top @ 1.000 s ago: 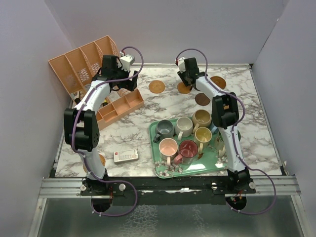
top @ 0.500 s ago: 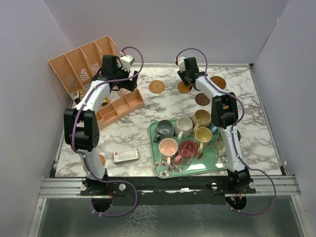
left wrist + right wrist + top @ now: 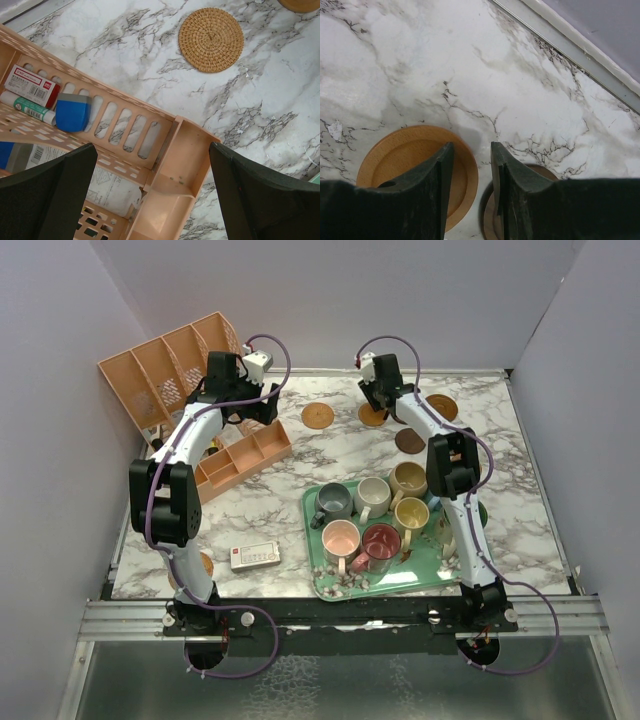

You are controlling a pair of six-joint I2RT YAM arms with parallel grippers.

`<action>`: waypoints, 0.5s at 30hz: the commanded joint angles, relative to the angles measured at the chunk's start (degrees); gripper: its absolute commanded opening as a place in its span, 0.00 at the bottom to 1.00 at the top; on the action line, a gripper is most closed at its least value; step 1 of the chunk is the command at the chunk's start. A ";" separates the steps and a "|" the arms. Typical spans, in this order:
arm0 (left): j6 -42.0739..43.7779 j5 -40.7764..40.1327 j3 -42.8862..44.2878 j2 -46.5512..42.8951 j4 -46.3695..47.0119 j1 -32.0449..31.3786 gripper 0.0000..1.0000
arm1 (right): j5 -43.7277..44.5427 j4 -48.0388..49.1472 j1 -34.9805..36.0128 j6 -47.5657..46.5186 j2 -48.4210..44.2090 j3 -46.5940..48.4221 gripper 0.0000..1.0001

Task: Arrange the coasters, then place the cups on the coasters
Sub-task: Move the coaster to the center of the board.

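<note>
Right wrist, orange coaster [image 3: 405, 160] partly behind fingers [image 3: 432, 200], narrow gap btwn

Right hand [image 3: 374, 402] has drawn slightly back toward the far wall, leaving more of the orange coaster [image 3: 371, 419] showing on its near side. The arm's elbow [image 3: 450, 465] has swung marginally left.

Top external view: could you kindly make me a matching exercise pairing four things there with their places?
Things: 1 woven coaster; 2 pink cup; 3 white box; 4 left claw.
Places: A on the green tray; B above the orange organizer; C on the table beyond the tray; D left of the tray, by the near edge.
Pairs: 1-C; 2-A; 3-D; 4-B.
</note>
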 commanded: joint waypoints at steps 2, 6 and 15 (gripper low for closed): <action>0.39 0.56 0.10 -1.66 -0.11 0.19 0.99 | -2.35 -2.84 -0.40 0.55 -0.73 -1.45 0.40; 0.71 0.33 0.40 -2.06 -0.39 0.22 0.99 | -3.27 -3.31 -0.40 0.64 -3.80 -1.44 0.46; 11.20 -2.05 1.03 -4.54 -8.64 0.20 0.99 | -7.04 -4.92 -0.40 0.57 -13.25 -4.10 0.59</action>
